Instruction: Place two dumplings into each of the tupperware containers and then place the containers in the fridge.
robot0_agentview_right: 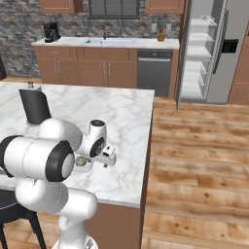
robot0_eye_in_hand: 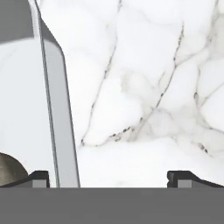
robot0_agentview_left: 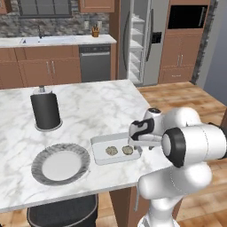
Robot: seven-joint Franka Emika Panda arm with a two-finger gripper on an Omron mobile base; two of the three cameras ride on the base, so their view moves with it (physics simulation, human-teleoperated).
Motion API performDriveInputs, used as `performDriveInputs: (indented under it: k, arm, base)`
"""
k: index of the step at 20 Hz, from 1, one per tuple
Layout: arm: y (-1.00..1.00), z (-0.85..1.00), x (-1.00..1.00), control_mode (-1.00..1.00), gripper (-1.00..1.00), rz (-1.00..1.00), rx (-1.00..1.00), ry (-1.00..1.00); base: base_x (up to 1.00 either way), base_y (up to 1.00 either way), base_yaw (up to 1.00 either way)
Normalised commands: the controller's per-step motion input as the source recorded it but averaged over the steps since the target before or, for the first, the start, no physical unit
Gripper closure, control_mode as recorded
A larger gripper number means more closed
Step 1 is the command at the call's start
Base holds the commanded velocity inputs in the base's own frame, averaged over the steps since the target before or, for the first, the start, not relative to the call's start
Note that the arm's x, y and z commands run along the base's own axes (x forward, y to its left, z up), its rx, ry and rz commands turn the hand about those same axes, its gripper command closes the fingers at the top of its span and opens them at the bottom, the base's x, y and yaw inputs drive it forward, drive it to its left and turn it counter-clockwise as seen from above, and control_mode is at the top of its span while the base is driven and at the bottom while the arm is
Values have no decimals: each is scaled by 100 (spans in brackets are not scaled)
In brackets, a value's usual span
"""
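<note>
While two dumplings point(robot0_agentview_left: 111, 150) lie side by side inside it, the tupperware container point(robot0_agentview_left: 98, 144) rests flat on the marble counter point(robot0_agentview_left: 88, 106), near that counter's right, near edge. One dumpling point(robot0_agentview_left: 127, 150) sits nearer the tray's right rim. The claw point(robot0_eye_in_hand: 109, 177) hangs low over that right rim with its jaws spread wide and nothing between them; in the hand view one fingertip point(robot0_eye_in_hand: 37, 177) stands over the tray's inside, close to a dumpling point(robot0_eye_in_hand: 8, 168), and the other fingertip point(robot0_eye_in_hand: 183, 177) stands over bare marble, so the rim point(robot0_eye_in_hand: 59, 118) runs between them. I cannot tell whether either tip touches the tray. Left of the container lies a round grey plate point(robot0_agentview_left: 60, 163), and farther back on the left stands a dark cylindrical holder point(robot0_agentview_left: 45, 109). Beyond the counter, against the far wall, the fridge point(robot0_agentview_left: 141, 40) stands with a door open, its white shelves showing, with a dark dishwasher point(robot0_agentview_left: 95, 62) to its left.
</note>
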Motion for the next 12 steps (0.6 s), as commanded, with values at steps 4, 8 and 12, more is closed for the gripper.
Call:
performDriveInputs:
  k: [4, 8, 12]
  arm:
    - [0, -26, 18, -100, -100, 0, 0, 8]
    - [0, -21, 7, -100, -100, 0, 0, 2]
    - [0, -1, 0, -100, 100, 0, 0, 4]
  base:
    - [0, 0, 0]
    - [0, 0, 0]
    - [0, 0, 0]
